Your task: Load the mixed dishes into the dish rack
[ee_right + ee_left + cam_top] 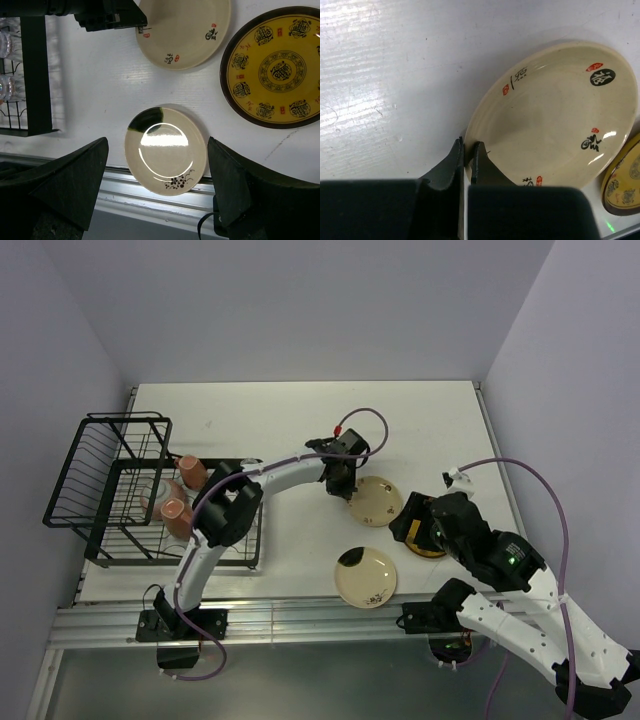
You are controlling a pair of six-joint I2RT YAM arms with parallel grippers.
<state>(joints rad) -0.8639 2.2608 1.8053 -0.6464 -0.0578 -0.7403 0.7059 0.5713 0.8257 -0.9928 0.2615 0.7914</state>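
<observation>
Table (280, 420): white, scuffed, with lilac walls (300, 310) around it.
Left gripper (467, 150): pinched on the cream plate (555, 115) rim, mid-table.
Right gripper (157, 147): wide apart, facing a second cream plate (165, 167).
Rack (100, 470): at the table's left, with mugs (178, 512) inside.

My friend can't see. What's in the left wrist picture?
The left gripper pinches the near rim of a cream plate with red and black symbols, on a white table. A yellow-and-dark ornate plate peeks in at the lower right.

Bright even light, glare on cream plate (550, 115)
</observation>
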